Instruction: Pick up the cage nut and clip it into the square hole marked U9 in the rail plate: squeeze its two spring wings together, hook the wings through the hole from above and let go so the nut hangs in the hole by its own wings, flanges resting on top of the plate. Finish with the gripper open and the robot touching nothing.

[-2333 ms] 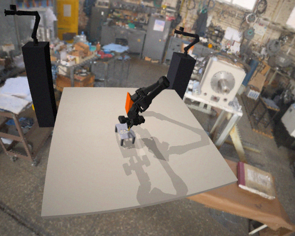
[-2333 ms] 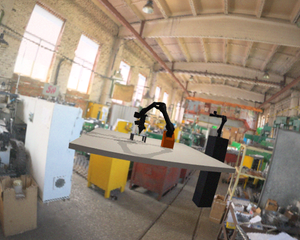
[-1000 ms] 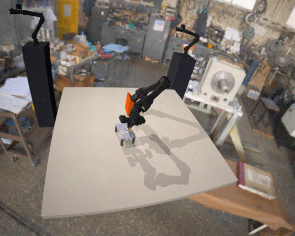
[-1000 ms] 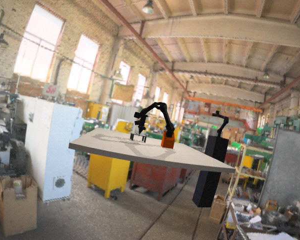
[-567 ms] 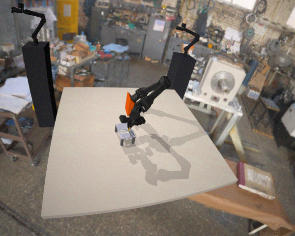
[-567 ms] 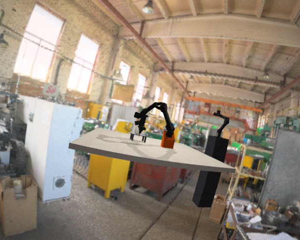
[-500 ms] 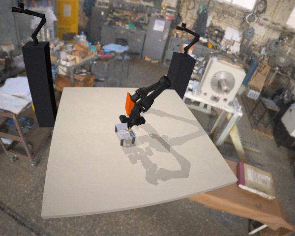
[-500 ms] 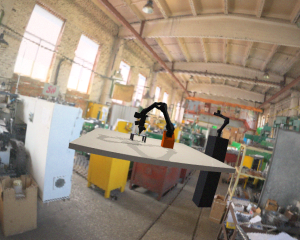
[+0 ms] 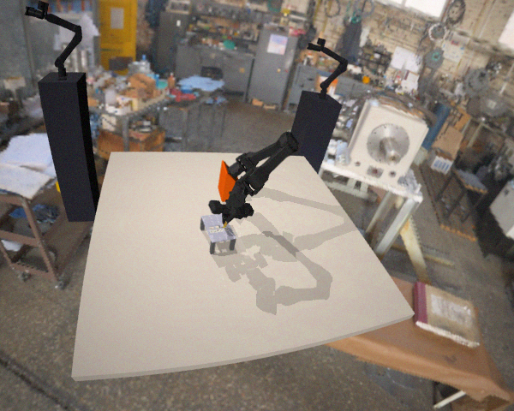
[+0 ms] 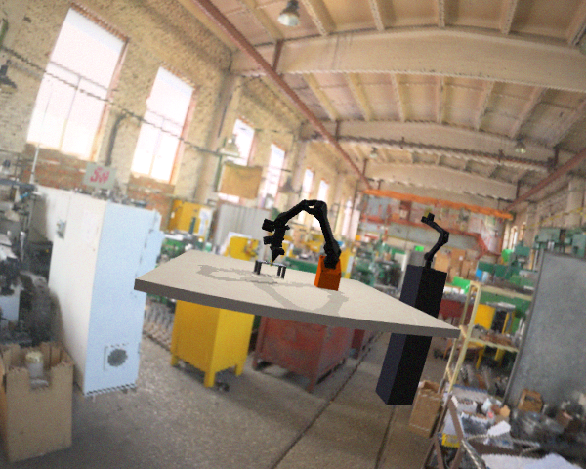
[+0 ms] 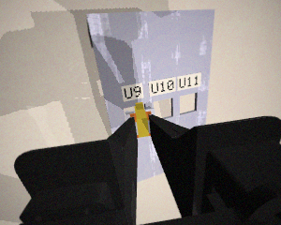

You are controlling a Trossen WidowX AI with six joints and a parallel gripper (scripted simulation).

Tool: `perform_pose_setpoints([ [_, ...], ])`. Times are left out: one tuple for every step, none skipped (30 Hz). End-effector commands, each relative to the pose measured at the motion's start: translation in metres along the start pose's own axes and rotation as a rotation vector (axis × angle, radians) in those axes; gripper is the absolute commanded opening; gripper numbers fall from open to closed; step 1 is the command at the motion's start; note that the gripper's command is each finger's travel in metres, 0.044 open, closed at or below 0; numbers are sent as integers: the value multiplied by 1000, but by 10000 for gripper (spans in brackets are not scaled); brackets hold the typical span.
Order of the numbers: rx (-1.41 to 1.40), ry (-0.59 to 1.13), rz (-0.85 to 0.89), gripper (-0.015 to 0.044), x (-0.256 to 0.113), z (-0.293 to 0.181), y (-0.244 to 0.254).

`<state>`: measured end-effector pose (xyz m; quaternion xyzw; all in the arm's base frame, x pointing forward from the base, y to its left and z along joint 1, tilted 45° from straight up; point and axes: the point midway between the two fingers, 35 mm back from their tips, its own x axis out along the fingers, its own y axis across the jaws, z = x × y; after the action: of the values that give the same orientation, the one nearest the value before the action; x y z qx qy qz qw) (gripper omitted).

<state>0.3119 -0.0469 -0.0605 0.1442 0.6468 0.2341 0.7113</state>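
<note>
Reading by position, wrist view unless noted.
Pincer (image 9: 225,221) (image 10: 273,262) (image 11: 141,121): clamped on the nut, tips pointing down.
Nut (image 9: 224,224) (image 11: 141,123): yellow with orange edges, between the tips, at the U9 hole below its label; seating depth cannot be told.
Plate (image 9: 222,235) (image 10: 268,263) (image 11: 178,52): pale violet, raised on dark legs above the table (image 9: 159,309) (image 10: 223,292).
U10 hole (image 11: 167,108): right of the nut, open.
U11 hole (image 11: 188,103): farther right, open.
Arm (image 9: 265,165) (image 10: 325,227): black; in the exterior view, arching left from an orange block (image 9: 225,181) (image 10: 327,275).
</note>
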Motion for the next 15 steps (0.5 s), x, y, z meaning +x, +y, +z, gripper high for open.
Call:
perform_pose_setpoints([
  [4,5,-9,28,1,-1,1],
  [4,5,-10,28,1,-1,1],
  [4,5,-11,28,1,-1,1],
  [4,5,-13,28,1,-1,1],
  [4,5,-14,28,1,-1,1],
  [4,5,-17,28,1,-1,1],
  [4,5,-19,28,1,-1,1],
  [4,5,-22,28,1,-1,1],
  [4,5,-26,28,1,-1,2],
  [4,5,-26,28,1,-1,2],
  [4,5,-26,28,1,-1,2],
  [4,5,-27,28,1,-1,2],
  [4,5,-28,28,1,-1,2],
  [4,5,-30,28,1,-1,2],
  [4,5,-32,28,1,-1,2],
])
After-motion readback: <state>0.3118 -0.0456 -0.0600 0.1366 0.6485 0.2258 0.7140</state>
